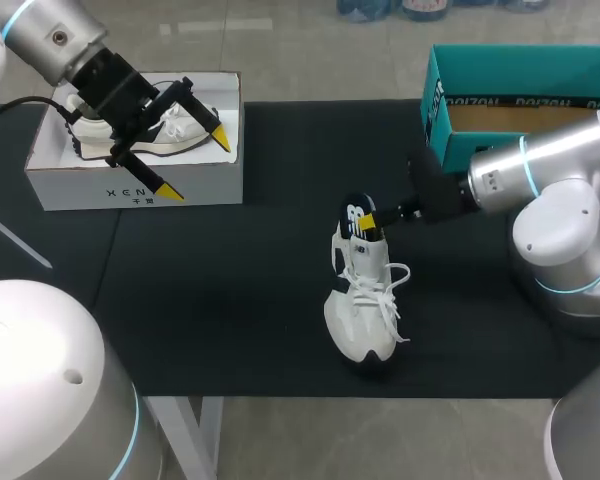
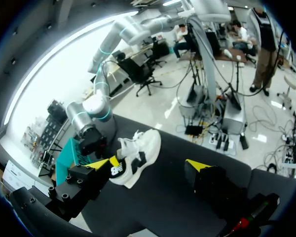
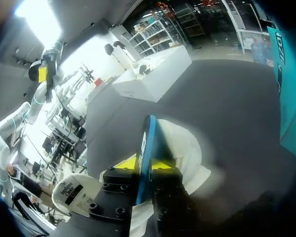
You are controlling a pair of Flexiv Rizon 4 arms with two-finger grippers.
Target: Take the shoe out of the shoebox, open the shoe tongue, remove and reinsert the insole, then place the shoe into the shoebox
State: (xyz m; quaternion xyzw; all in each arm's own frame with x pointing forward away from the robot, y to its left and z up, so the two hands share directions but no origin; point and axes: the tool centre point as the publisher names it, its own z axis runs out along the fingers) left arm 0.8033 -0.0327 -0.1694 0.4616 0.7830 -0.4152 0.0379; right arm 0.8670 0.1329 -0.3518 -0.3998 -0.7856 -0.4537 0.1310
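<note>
Right gripper [image 1: 372, 222] pinches the insole [image 1: 355, 212] standing up at the heel of the shoe [image 1: 365, 310], whose toe points toward the table's near edge. Left gripper [image 1: 195, 165] hangs spread, well apart.

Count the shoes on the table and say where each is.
2. A white shoe stands on the black mat, the insole at its opening held by the right gripper. A second shoe lies in the white shoebox. The teal box is partly hidden.
</note>
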